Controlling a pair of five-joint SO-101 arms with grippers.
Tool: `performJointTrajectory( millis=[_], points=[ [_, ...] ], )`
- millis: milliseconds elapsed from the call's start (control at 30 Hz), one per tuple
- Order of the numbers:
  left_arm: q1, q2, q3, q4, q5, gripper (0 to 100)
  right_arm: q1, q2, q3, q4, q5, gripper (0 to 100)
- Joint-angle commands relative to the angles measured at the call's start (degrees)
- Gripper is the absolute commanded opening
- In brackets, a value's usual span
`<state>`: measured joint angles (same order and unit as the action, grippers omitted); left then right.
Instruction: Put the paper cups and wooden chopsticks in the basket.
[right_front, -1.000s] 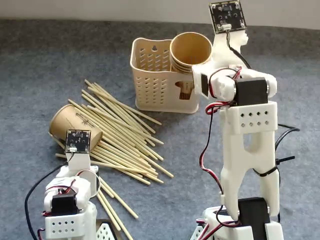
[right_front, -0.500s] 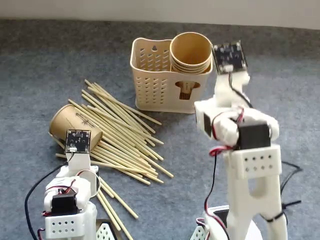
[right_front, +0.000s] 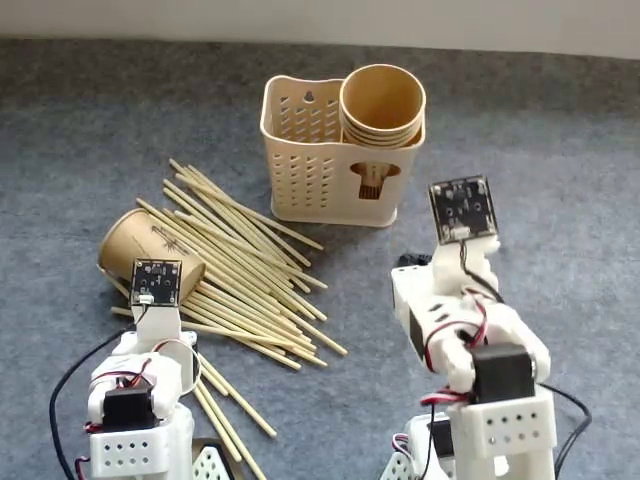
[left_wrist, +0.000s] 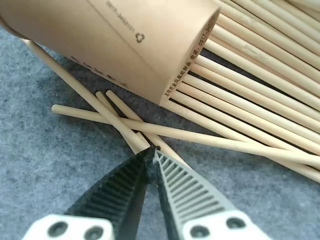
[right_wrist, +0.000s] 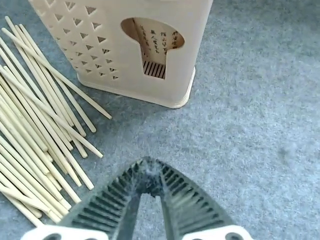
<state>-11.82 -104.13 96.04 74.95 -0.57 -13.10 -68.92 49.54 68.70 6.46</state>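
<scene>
A stack of paper cups (right_front: 382, 100) stands in the right end of the cream basket (right_front: 310, 165). One more paper cup (right_front: 140, 245) lies on its side at the left, against a pile of wooden chopsticks (right_front: 245, 265) spread on the grey cloth. My left gripper (left_wrist: 152, 150) is shut and empty, its tips just short of the lying cup (left_wrist: 150, 40) and touching crossed chopsticks (left_wrist: 210, 140). My right gripper (right_wrist: 147, 162) is shut and empty, well above bare cloth in front of the basket (right_wrist: 135, 45), to the right of the chopsticks (right_wrist: 35, 125).
The grey cloth (right_front: 560, 150) covers the whole table. The right arm (right_front: 470, 350) stands folded near the front right and the left arm (right_front: 140, 400) at the front left. A few chopsticks (right_front: 235, 415) lie beside the left arm's base.
The right arm has drawn back from the basket's rim toward the front and folded down. The cups stay in the basket. The left arm has not moved.
</scene>
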Motion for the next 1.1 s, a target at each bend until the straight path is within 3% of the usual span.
performJointTrajectory(
  millis=[0,667,1067],
  points=[
    [0.0,-0.4,1.1,0.4,0.4,1,-0.5,-5.9,3.5,-1.1,-0.4,0.6],
    [0.0,-0.4,1.1,0.4,0.4,1,-0.6,-36.9,26.4,-1.4,-0.4,0.6],
    [0.0,-0.4,1.1,0.4,0.4,1,-0.6,-36.4,29.1,4.3,-0.2,0.6]
  ],
)
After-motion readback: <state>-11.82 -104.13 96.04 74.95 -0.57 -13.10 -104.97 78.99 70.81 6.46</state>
